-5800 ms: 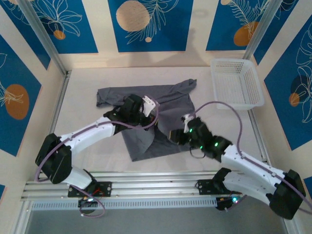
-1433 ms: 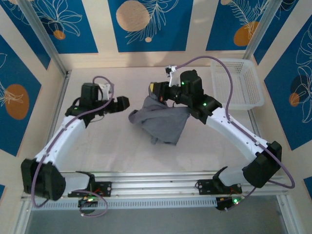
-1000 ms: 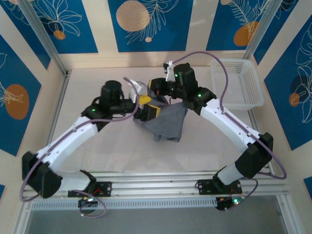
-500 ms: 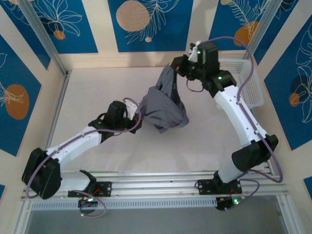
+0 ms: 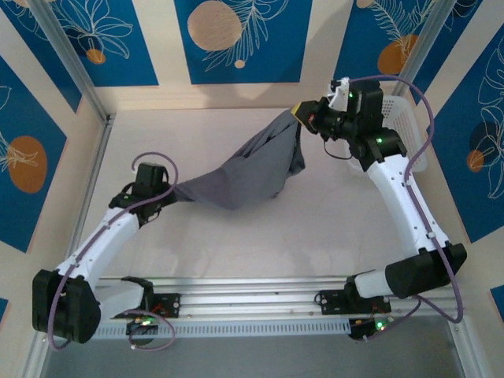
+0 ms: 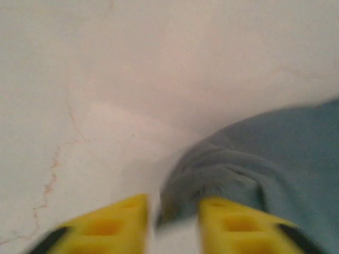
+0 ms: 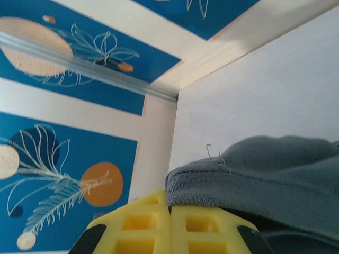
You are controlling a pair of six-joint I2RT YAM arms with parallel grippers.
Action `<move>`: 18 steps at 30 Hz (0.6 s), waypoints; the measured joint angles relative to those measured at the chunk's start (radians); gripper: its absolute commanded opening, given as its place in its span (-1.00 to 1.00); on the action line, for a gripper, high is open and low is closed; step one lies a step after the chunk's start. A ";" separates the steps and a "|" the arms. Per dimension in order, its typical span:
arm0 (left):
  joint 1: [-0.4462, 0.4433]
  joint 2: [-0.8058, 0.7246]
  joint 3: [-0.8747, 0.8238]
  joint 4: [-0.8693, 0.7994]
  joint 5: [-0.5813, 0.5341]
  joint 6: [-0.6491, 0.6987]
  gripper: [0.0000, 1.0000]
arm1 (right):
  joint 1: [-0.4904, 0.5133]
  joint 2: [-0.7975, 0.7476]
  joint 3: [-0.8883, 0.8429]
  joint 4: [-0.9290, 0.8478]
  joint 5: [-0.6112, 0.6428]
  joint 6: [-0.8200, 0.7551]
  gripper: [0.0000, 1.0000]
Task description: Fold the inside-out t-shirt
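No text, label, brand or number can be read in any view. The wall panels point(image 5: 236, 39) carry drawn leaves and discs, not letters.
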 measured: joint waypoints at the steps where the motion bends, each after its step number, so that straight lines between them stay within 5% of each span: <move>1: 0.001 -0.005 0.019 -0.005 -0.011 0.000 0.00 | 0.006 -0.006 -0.009 0.000 -0.010 -0.011 -1.00; 5: 0.004 -0.065 0.075 0.026 0.058 0.039 0.30 | 0.023 -0.016 0.000 -0.009 -0.056 -0.051 -1.00; 11: -0.010 -0.008 0.190 0.271 0.613 0.074 0.64 | 0.031 0.086 0.290 0.002 -0.206 -0.111 -1.00; 15: -0.073 0.108 0.366 0.286 0.782 0.151 0.97 | 0.060 0.089 0.335 0.020 -0.319 -0.174 -1.00; 18: -0.110 0.164 0.451 0.314 0.903 0.211 0.98 | 0.092 0.082 0.284 0.012 -0.375 -0.210 -1.00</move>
